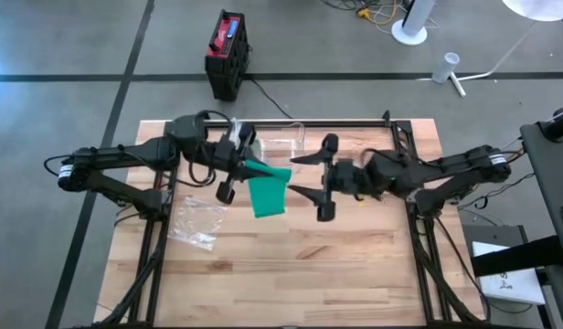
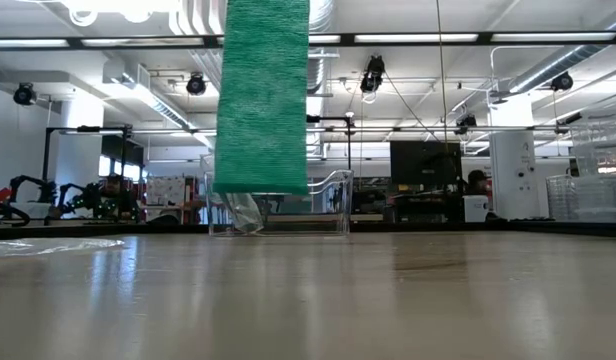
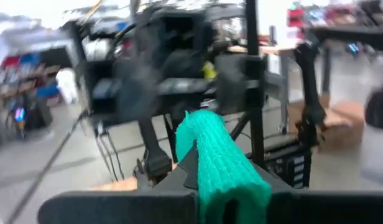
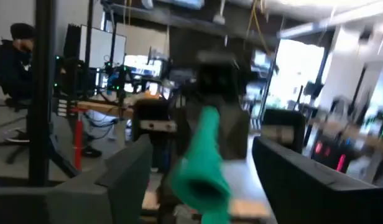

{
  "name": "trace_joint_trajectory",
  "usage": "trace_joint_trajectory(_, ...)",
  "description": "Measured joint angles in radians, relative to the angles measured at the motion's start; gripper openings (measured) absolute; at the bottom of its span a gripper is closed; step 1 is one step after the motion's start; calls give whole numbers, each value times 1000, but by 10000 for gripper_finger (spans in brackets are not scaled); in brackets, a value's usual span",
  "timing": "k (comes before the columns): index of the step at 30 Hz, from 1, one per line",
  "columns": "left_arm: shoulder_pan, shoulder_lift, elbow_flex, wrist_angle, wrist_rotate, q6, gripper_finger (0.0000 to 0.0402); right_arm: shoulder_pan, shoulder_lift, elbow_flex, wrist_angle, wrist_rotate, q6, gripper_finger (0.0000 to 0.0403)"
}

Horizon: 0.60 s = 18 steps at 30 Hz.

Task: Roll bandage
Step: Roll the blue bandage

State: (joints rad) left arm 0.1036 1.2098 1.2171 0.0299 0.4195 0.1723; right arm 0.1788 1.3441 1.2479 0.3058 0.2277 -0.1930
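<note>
Two grippers face each other above the middle of the table [image 1: 355, 274], and between them we see the green bandage [image 1: 268, 190]. The left gripper [image 1: 234, 164] is closed on the bandage's upper end; in its own wrist view the green fabric [image 3: 219, 165] bunches up out of the closed fingers and reaches forward. From that grip a flat length of bandage hangs down below the gripper, and in the low view its lower edge [image 2: 261, 100] hangs clear of the tabletop (it touches nothing there). The right gripper [image 1: 316, 187] is just beside the bandage on the side away from the left gripper, its fingers spread wide and apart from the fabric, holding nothing; in the right wrist view the bandage [image 4: 201, 162] shows ahead between its two dark fingers [image 4: 126, 177]. Beyond the left gripper, toward the table's far edge, stands a clear plastic container [image 1: 280, 142]. Below and outward of the left gripper a crumpled clear plastic bag [image 1: 197, 222] lies flat on the wood. On the floor past the far edge we see a black and red case [image 1: 227, 53]. A seated person [image 4: 14, 59] shows in the room behind.
</note>
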Motion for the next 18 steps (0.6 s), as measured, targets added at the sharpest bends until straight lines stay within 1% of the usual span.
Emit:
trace_joint_trajectory(2, -2, 0, 0, -3, 29, 66, 11, -13, 12, -2, -22, -2, 44, 280)
trace_joint_trajectory(5, -3, 0, 0, -4, 46, 117, 11, -21, 18, 0, -33, -17, 86, 278)
trace_joint_trajectory(8, -3, 0, 0, -10, 48, 131, 11, -23, 18, 0, -40, -44, 97, 263)
trace_joint_trajectory(11, -2, 0, 0, -30, 57, 134, 11, -23, 18, 0, -42, -46, 86, 239)
trace_joint_trajectory(13, -2, 1, 0, -39, 57, 130, 11, -23, 18, 2, -46, -45, 20, 222)
trace_joint_trajectory(15, -2, 1, 0, -41, 57, 103, 11, -18, 18, 7, -51, -45, -93, 210)
trace_joint_trajectory(18, -2, 1, 0, -42, 57, 61, 11, -13, 18, 21, -49, -44, -224, 205)
